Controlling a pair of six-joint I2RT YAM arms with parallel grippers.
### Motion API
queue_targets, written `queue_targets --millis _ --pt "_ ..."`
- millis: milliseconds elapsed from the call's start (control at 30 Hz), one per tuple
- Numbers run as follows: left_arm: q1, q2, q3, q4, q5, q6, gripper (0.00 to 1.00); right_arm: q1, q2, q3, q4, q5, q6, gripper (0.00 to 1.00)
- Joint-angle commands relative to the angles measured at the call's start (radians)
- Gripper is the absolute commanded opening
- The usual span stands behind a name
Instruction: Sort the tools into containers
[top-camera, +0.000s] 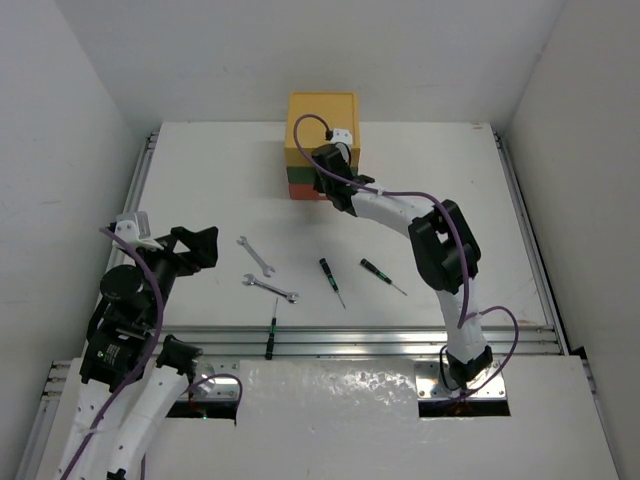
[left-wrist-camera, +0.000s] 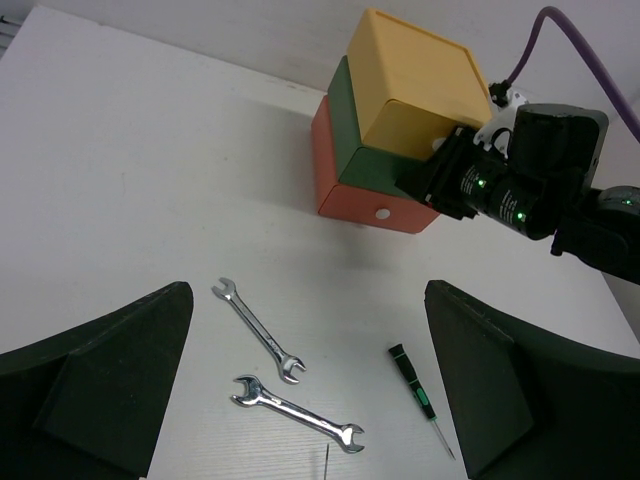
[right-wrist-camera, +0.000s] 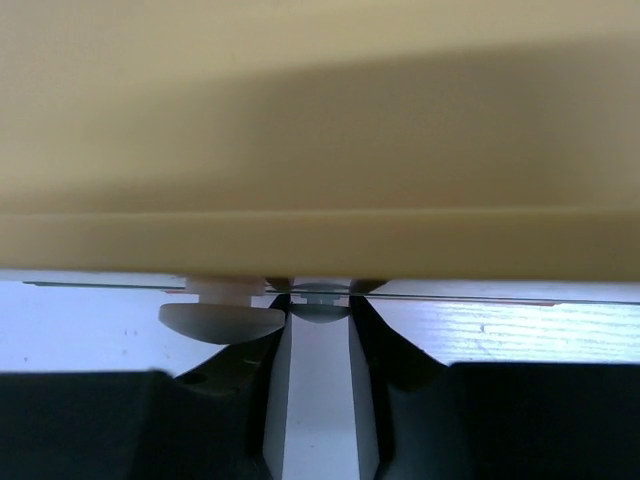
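So the left tool (top-camera: 192, 248) hangs over the left side of the worktop (top-camera: 200, 170), jaws spread wide, nothing in them. The two wrenches (top-camera: 257, 256) lie flat just to its right, not touching it. Further right are three screwdrivers (top-camera: 331, 281), one down by the near edge. At the back, the right tool (top-camera: 325, 185) is pressed up to the front of the drawer chest (top-camera: 322, 110). Its jaws are drawn in close either side of a small pale knob (right-wrist-camera: 320, 303), right below the yellow drawer (left-wrist-camera: 415, 75) edge. Can't tell if it's actually pinching it tbh.
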Motion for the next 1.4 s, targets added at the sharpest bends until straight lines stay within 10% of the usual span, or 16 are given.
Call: queue_targets --millis 0,633,933,1367 --pt "-0.011 -0.006 -0.003 0.05 0.009 0.011 1.0 -0.002 0.005 0.043 0.012 0.033 0.012 0.2" --pt "-0.011 -0.011 -0.003 0.048 0.005 0.011 1.0 0.067 -0.283 -0.425 0.224 0.002 0.056 0.09" --pt "-0.011 -0.015 -0.002 0.045 0.0 0.009 1.0 0.105 -0.492 -0.598 0.169 -0.142 0.041 0.63" --pt "-0.011 -0.018 -0.002 0.041 -0.014 0.005 1.0 0.262 -0.386 -0.551 -0.247 -0.147 -0.105 0.47"
